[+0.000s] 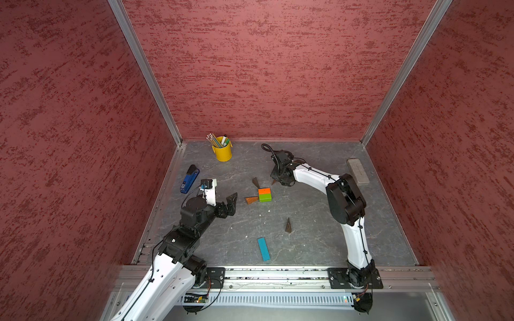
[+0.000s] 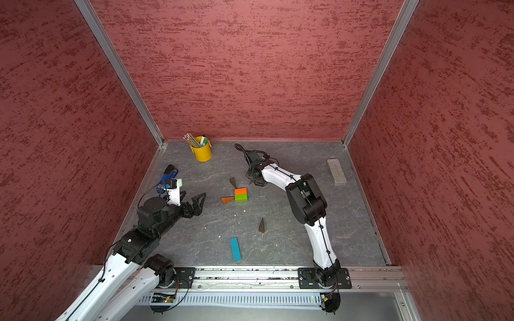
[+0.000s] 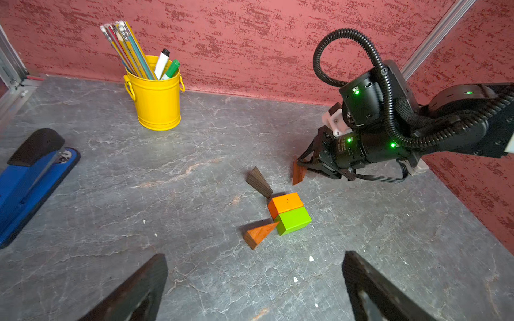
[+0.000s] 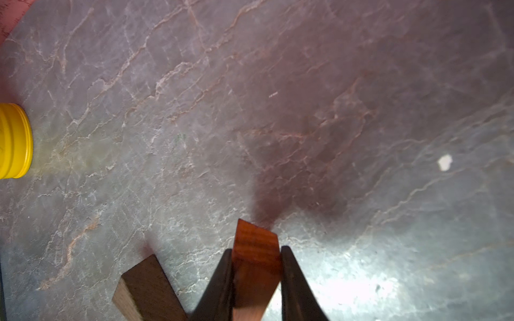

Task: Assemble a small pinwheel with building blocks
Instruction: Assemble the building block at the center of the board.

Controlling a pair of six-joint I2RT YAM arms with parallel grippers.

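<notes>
Right gripper [image 1: 276, 180], top view: clamped on a reddish wedge [image 1: 274, 182] just behind the orange block [image 1: 264, 191].
Left gripper [image 1: 233, 200], top view: spread wide, empty.
Stem, top view: blue bar [image 2: 235, 248] lies flat, well apart from the blocks.
Centre, left wrist: orange block touches green block [image 3: 293, 221]; dark wedge [image 3: 258, 182] and light wedge [image 3: 258, 233] meet their corners.
Grip, right wrist: fingers [image 4: 217, 286] pinch the reddish wedge's sides.
</notes>
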